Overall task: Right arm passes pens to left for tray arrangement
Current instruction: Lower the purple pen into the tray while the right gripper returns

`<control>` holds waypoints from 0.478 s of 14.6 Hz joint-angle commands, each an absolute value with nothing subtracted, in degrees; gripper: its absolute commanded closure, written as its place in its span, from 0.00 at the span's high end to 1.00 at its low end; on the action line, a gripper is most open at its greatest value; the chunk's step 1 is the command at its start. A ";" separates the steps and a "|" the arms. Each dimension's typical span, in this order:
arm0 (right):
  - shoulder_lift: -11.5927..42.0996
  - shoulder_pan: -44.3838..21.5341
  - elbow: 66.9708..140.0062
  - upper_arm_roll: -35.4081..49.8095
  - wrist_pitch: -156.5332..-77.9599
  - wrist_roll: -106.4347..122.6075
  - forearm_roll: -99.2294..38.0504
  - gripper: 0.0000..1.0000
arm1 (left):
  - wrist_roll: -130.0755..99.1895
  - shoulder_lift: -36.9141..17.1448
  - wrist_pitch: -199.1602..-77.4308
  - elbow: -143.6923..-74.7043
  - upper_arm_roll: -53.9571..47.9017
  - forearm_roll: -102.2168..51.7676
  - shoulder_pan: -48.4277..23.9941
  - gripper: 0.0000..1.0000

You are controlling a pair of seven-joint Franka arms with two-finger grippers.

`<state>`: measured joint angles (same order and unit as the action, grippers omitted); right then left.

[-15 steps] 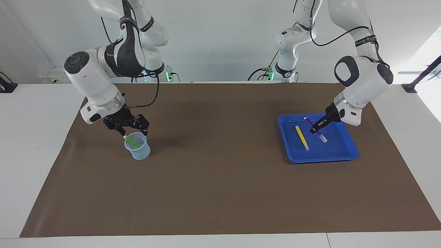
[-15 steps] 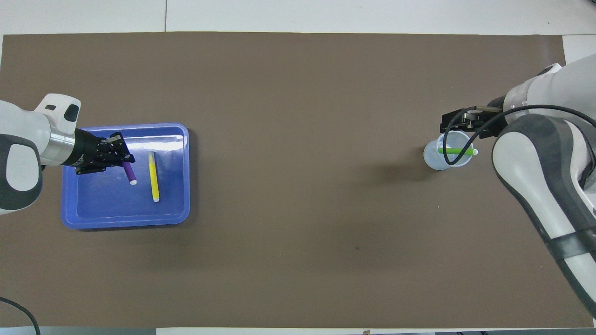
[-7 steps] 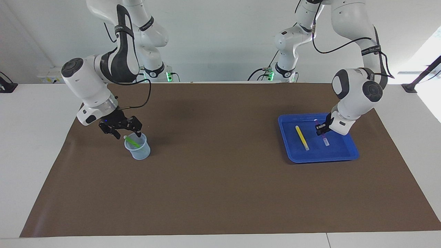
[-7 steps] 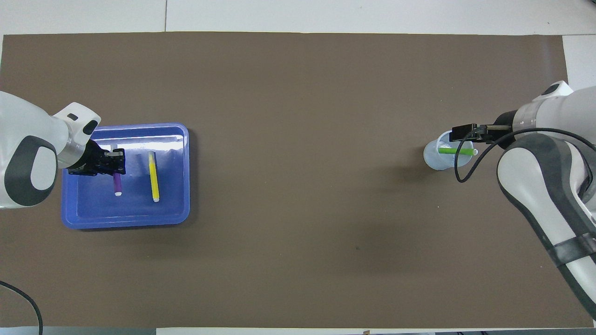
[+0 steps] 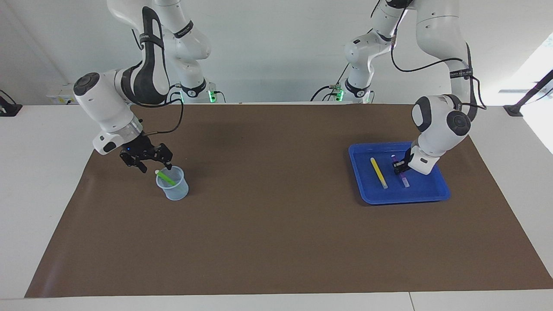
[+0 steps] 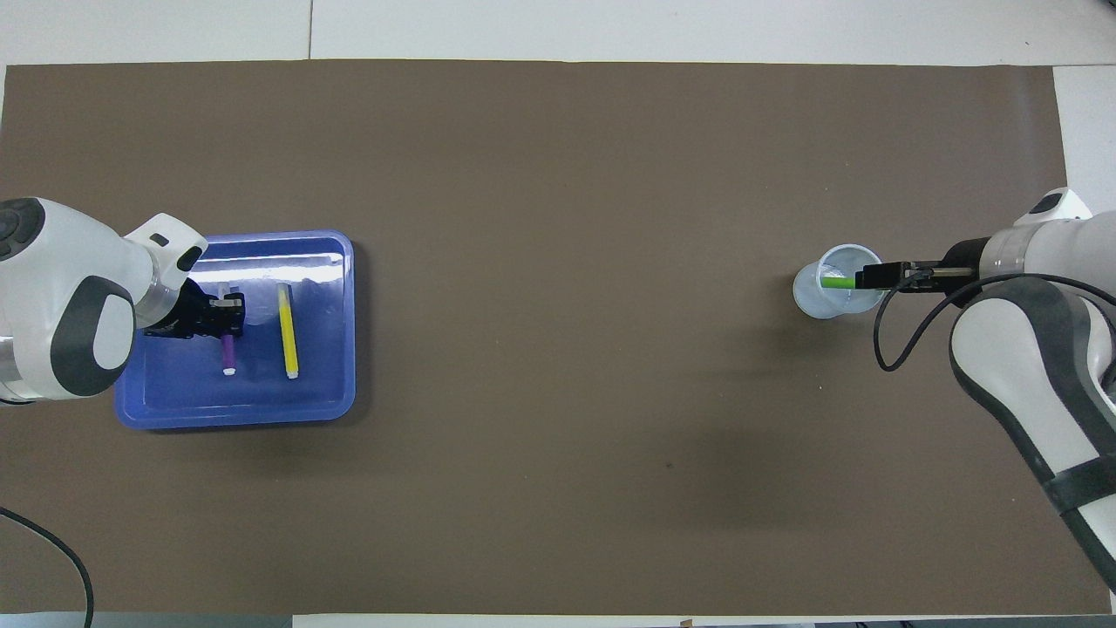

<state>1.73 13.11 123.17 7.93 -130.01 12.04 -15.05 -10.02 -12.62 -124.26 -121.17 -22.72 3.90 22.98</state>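
Note:
The blue tray (image 5: 427, 185) lies toward the left arm's end of the table. The yellow pen (image 5: 379, 172) lies flat in it. My left gripper (image 5: 399, 166) is low in the tray, shut on the purple pen (image 5: 403, 177), which lies parallel to the yellow pen (image 6: 288, 330) with its pale tip down at the tray floor. My right gripper (image 5: 154, 165) is open just over the pale end of the green pen (image 5: 166, 178), which leans in a small pale-blue cup (image 5: 176, 191). In the overhead view the right gripper (image 6: 874, 277) covers that end of the green pen (image 6: 837, 283).
A brown mat (image 5: 276, 224) covers most of the table, with white table surface around it. The cup (image 6: 819, 301) stands toward the right arm's end, the tray (image 6: 174, 392) toward the left arm's end.
My left gripper turned the purple pen parallel to the yellow pen and lowered it into the tray. My right gripper shifted from over the cup's rim to over the green pen's pale end.

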 commanded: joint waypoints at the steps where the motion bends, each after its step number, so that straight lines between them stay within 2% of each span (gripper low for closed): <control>1: 0.26 13.80 126.20 8.70 -133.23 13.98 -17.49 0.95 | -8.01 -12.66 -125.68 -122.08 -22.94 5.27 23.73 0.00; 2: 0.18 13.36 126.56 8.70 -134.03 13.80 -17.49 0.93 | -7.13 -12.66 -125.68 -122.08 -22.94 5.19 23.73 0.17; 3: 0.09 13.27 126.91 8.70 -134.38 13.71 -17.49 0.91 | -7.12 -12.66 -125.77 -122.08 -22.94 5.27 23.73 0.95; 4: 0.09 13.18 126.91 8.70 -134.47 13.71 -17.49 0.87 | -7.12 -12.66 -125.68 -122.08 -22.94 5.19 23.73 1.00; 7: 0.09 13.18 126.91 8.70 -134.39 13.62 -17.49 0.64 | -7.03 -12.66 -125.68 -122.08 -22.94 5.19 23.82 1.00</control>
<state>1.70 12.94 125.13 8.48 -133.35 12.10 -16.11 -7.72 -12.72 -124.29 -121.24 -22.72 3.96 23.12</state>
